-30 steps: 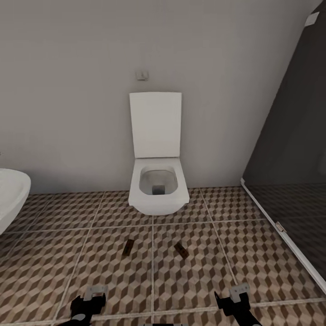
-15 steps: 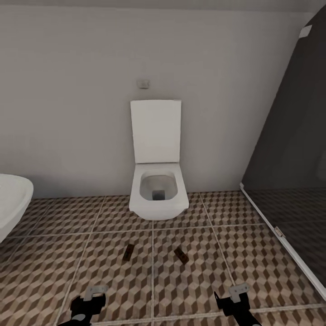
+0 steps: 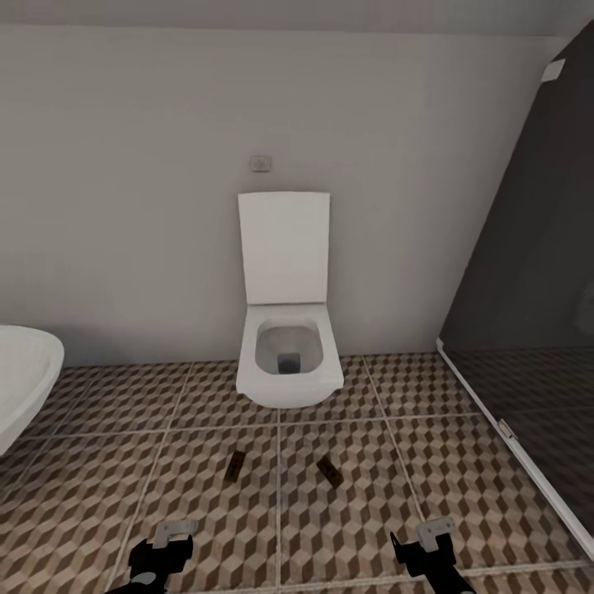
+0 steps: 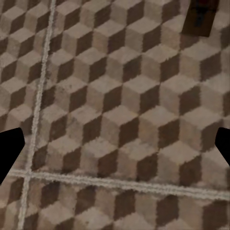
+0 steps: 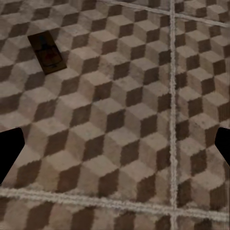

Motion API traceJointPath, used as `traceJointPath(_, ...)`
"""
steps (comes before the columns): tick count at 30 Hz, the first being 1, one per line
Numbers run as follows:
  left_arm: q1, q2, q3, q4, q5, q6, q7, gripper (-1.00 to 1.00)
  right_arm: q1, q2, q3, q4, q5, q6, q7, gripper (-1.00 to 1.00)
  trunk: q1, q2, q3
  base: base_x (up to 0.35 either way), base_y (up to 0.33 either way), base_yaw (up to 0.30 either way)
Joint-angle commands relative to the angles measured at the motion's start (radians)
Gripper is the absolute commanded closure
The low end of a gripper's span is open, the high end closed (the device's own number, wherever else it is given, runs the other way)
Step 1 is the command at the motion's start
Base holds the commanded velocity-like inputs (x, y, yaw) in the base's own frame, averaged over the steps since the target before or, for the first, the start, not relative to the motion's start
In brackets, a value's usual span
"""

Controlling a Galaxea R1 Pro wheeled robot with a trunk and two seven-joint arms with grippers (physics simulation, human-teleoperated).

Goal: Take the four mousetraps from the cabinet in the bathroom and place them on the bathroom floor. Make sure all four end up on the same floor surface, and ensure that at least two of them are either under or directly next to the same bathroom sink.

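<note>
Two mousetraps lie flat on the bathroom floor (image 3: 355, 511) in front of the toilet: one mousetrap (image 3: 235, 467) to the left and another mousetrap (image 3: 330, 472) to the right. My left gripper (image 3: 161, 554) hangs open low at the head view's bottom left, short of the left trap. My right gripper (image 3: 425, 551) hangs open at the bottom right. In the left wrist view a mousetrap (image 4: 200, 17) sits at the frame's edge, beyond the empty left gripper (image 4: 115, 151). In the right wrist view a mousetrap (image 5: 46, 52) lies ahead of the empty right gripper (image 5: 115, 151). The cabinet is out of view.
A white wall-hung toilet (image 3: 289, 363) with its lid up stands against the back wall. A white rounded sink edge (image 3: 21, 388) juts in at the left. A dark glass shower wall (image 3: 528, 346) with a white sill runs along the right.
The whole head view has shifted: the camera has drawn back, so the toilet and both traps look a little smaller and farther off. The traps lie as before and both grippers stay open.
</note>
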Motion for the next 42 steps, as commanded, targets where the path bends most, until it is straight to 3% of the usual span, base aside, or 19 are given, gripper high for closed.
traceJointPath(1, -0.001, 0.000, -0.009, 0.004, 0.010, -0.007, 0.000, -1.00, -0.001, 0.000, 0.002, 0.001, 0.000, -0.003, 0.001, -1.00, -0.004, 0.007, 0.002, 0.000, 0.000, 0.000)
traceJointPath(42, -0.001, 0.000, -0.009, 0.004, 0.010, -0.005, 0.003, -1.00, -0.001, 0.000, 0.002, 0.013, 0.000, -0.003, 0.001, -1.00, -0.161, 0.294, 0.131, 0.000, 0.000, 0.000)
